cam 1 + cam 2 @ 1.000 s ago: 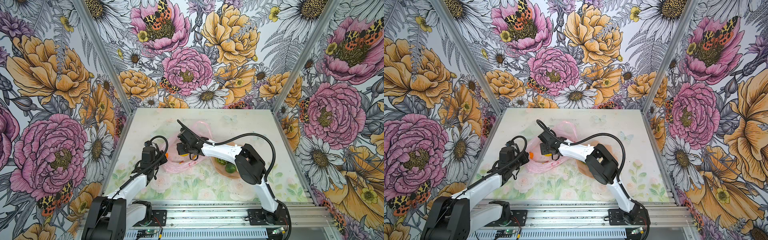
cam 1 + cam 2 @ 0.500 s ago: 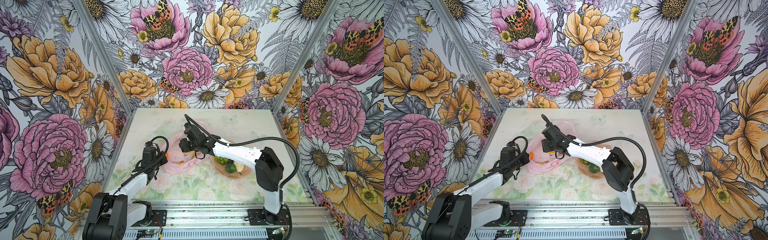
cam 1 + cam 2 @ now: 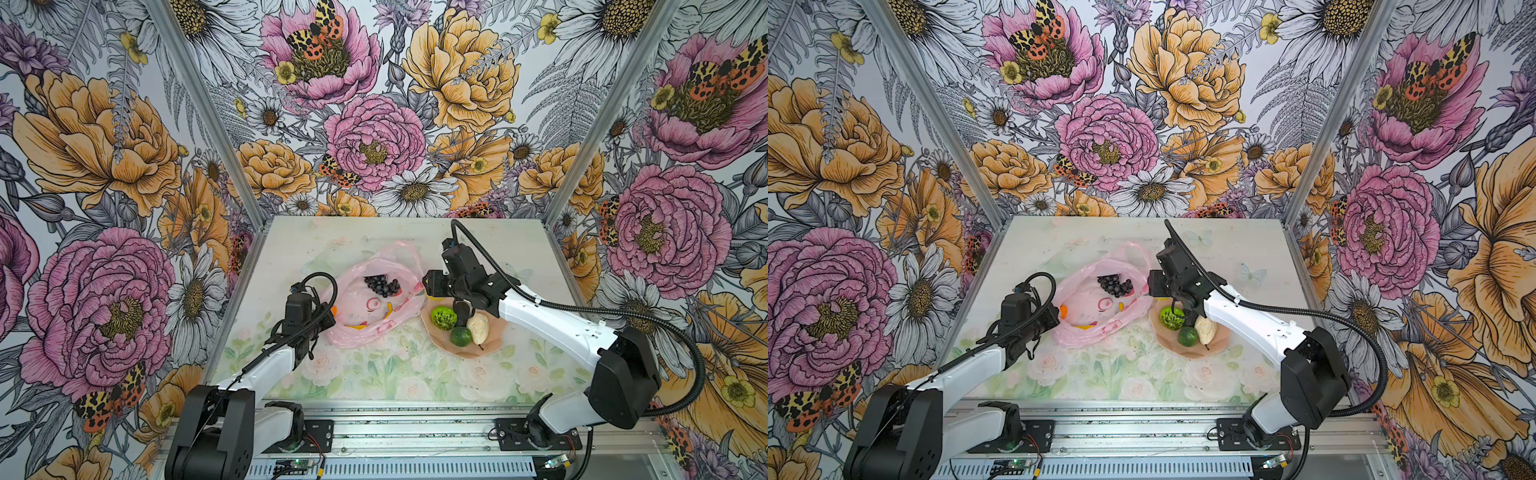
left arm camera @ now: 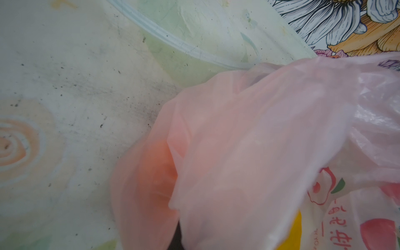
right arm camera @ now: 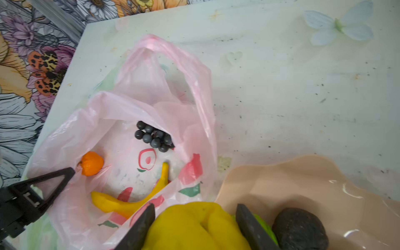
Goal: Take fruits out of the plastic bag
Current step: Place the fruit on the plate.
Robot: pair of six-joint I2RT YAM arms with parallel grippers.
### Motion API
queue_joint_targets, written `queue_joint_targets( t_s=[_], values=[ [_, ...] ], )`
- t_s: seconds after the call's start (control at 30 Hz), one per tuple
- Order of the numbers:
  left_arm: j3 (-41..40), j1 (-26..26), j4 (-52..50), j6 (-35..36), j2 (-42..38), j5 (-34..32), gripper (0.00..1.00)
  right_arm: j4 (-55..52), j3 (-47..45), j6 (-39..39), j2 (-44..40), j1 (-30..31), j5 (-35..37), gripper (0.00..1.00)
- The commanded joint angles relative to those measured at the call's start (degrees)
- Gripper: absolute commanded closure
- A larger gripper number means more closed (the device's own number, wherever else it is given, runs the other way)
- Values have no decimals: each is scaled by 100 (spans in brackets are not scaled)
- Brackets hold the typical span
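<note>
Your right arm has swung away from the plastic bag [image 3: 374,328] and now hangs over the far left edge of the peach dish [image 3: 492,338]. Everything sits on the flowery tabletop [image 3: 374,374], with the bag lying open in the middle and the dish just beside it.

Your left end effector [image 3: 326,318] is shut tight, and it looks like it is pinching the bag's rim to hold the mouth open. Don't let go, so the bag can't fold shut.

Your right end effector [image 5: 195,210] is gripping the yellow lemon [image 5: 194,229] between its two fingers. The dish already holds the green halved lime [image 3: 444,318], the cream lump [image 3: 478,326] and the avocado [image 3: 461,336].

Go down slowly to a bare spot of the dish, away from those three. Open wide only when the lemon is low, so it can't roll off.

Inside the bag you can see three fruits waiting: the banana [image 5: 129,204], the grape bunch [image 3: 382,286] and the orange piece [image 5: 92,163].
</note>
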Motion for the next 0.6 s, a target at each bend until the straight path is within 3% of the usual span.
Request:
queue_joint_targets(
  t_s=[0.0,0.23,0.57],
  values=[
    [149,-16,3,59,-57,53,100,-147,-270,85,-183,-328,-67,43],
    [150,-27,28,64,-38,11,100,-124,-294,-54,39,-790,-67,43],
    [163,-45,-4,74,-58,10,100,-141,-80,-139,611,-926,-235,43]
  ],
)
